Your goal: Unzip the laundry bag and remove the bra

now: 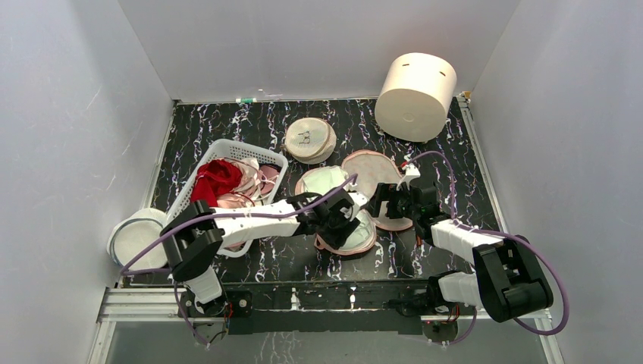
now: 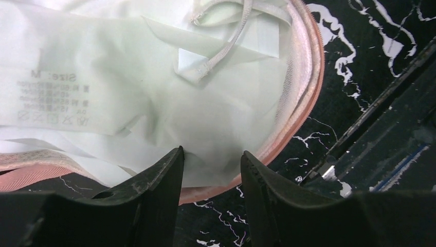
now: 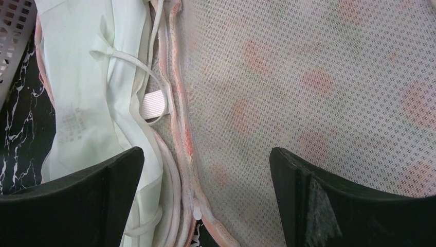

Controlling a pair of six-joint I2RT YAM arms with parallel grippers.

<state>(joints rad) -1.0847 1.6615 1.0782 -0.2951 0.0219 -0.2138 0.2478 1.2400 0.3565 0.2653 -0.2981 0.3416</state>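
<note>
The laundry bag (image 1: 369,171) lies unzipped at the table's middle, its flap thrown open to the right with the pale lining up. The off-white, faintly mint bra (image 1: 326,181) lies in the open bag. My left gripper (image 1: 349,217) is open low over the bag's near lobe. In the left wrist view its tips (image 2: 212,157) straddle the bra's edge (image 2: 154,92), just inside the pink zip trim (image 2: 308,87). My right gripper (image 1: 381,203) is open over the flap. In the right wrist view its jaws (image 3: 205,154) span the mesh lining (image 3: 319,92) and zip edge (image 3: 177,103), beside the bra (image 3: 77,77).
A white basket (image 1: 227,149) holding a red garment (image 1: 216,179) and pink clothes stands left of the bag. A round cream mesh disc (image 1: 309,139) lies behind it. A large white cylinder (image 1: 415,95) stands at the back right. A white round container (image 1: 136,239) sits front left.
</note>
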